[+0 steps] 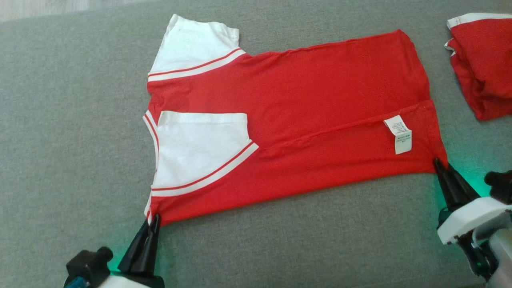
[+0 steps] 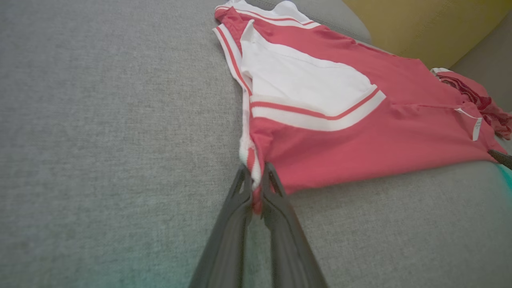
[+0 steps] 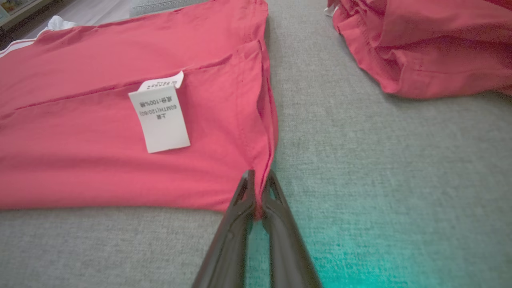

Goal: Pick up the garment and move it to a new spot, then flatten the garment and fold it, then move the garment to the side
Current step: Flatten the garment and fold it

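The left gripper [image 1: 154, 219] sits at the near left corner of the red short-sleeved garment with white sleeves [image 1: 320, 92]. Its two dark fingers are pressed together on the white-trimmed edge there, and in the left wrist view a strip of red and white cloth shows pinched between them. The garment lies spread flat on the grey woven upholstered surface [image 1: 60, 120], with its near side folded over onto its middle. One white sleeve with a red stripe [image 1: 200, 148] rests on top of the red body. The other white sleeve [image 1: 192, 44] lies along the garment's far left edge. A white rectangular care label [image 1: 398, 135] lies on the folded flap near the garment's right end. The right gripper [image 1: 438, 163] is at the near right corner of the garment, fingers closed tight on the red hem. Beyond the garment's right end, apart from it, lies a bunched red cloth with white trim [image 1: 484, 68].
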`<state>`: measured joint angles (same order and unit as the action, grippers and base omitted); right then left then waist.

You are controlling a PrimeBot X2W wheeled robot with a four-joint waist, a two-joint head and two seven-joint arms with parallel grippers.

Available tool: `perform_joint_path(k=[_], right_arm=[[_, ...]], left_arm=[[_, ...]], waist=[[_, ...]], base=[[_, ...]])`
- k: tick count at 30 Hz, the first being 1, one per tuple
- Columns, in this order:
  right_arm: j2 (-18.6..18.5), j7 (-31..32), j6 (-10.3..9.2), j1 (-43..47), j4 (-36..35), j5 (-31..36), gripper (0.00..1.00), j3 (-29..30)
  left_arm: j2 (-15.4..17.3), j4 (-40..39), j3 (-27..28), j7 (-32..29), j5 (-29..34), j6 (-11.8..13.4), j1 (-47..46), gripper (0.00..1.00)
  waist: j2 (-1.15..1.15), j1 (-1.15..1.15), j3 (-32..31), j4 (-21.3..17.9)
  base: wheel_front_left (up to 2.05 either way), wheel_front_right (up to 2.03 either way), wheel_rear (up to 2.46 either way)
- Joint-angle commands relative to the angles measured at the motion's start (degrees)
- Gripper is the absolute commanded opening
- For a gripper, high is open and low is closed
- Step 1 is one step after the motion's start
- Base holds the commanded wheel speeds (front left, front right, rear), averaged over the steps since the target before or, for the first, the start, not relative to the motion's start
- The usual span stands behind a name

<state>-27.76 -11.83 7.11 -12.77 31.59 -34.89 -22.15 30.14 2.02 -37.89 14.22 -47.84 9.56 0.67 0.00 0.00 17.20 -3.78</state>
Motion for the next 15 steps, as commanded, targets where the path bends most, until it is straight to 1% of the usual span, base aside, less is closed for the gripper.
perform_joint_path(k=[1,2,3,4,5,6,8,11,15], right_arm=[[-2.6,0.6,0.37,2.8,-0.8,-0.7,0.30,0.1],[-2.6,0.9,0.37,3.3,-1.4,-0.8,0.69,0.2],[-2.7,1.1,0.37,3.6,-1.9,-0.8,1.00,0.4],[-2.6,1.3,0.37,3.9,-2.6,-0.8,1.00,0.6],[-2.4,1.3,0.37,4.2,-3.2,-0.9,1.00,1.0],[-2.2,1.3,0.37,4.3,-3.9,-0.9,1.00,1.4],[-2.2,1.0,0.37,4.6,-5.2,-0.2,1.00,2.4],[-2.0,0.4,0.37,4.7,-7.2,1.6,1.00,4.2],[-1.0,0.0,0.37,4.1,-10.6,4.3,1.00,6.3]], left_arm=[[1.3,-1.1,2.1,0.7,0.0,0.1,-0.2,0.00],[1.2,-1.0,1.9,0.6,0.1,0.0,-0.3,0.00],[1.2,-0.9,1.7,0.4,0.2,0.0,-0.5,0.00],[1.1,-0.8,1.5,0.1,0.2,-0.1,-0.7,0.30],[1.0,-0.7,1.4,-0.1,0.2,0.0,-1.0,0.83],[0.9,-0.6,1.3,-0.4,0.2,0.1,-1.3,1.00],[1.0,-0.8,1.3,-0.9,0.6,0.3,-2.2,1.00],[2.2,-2.3,1.9,-1.6,1.6,0.7,-4.4,1.00],[5.7,-5.4,4.1,-4.0,3.2,0.3,-10.9,1.00]], waist=[[0.00,0.00,0.0,0.1],[0.00,0.00,0.0,0.2],[0.00,0.00,0.0,0.2],[0.00,0.00,0.0,0.3],[0.00,0.00,0.0,0.3],[0.00,0.00,0.0,0.2],[0.00,0.00,0.0,0.1],[0.00,0.00,0.4,-0.5],[0.00,0.00,2.3,-1.5]], base=[[0.00,0.00,0.00],[0.00,0.00,0.00],[0.00,0.00,0.00],[0.00,0.00,0.00],[0.00,0.00,0.00],[0.00,0.00,0.00],[0.00,0.00,0.00],[0.00,0.00,0.00],[0.00,0.00,0.00]])
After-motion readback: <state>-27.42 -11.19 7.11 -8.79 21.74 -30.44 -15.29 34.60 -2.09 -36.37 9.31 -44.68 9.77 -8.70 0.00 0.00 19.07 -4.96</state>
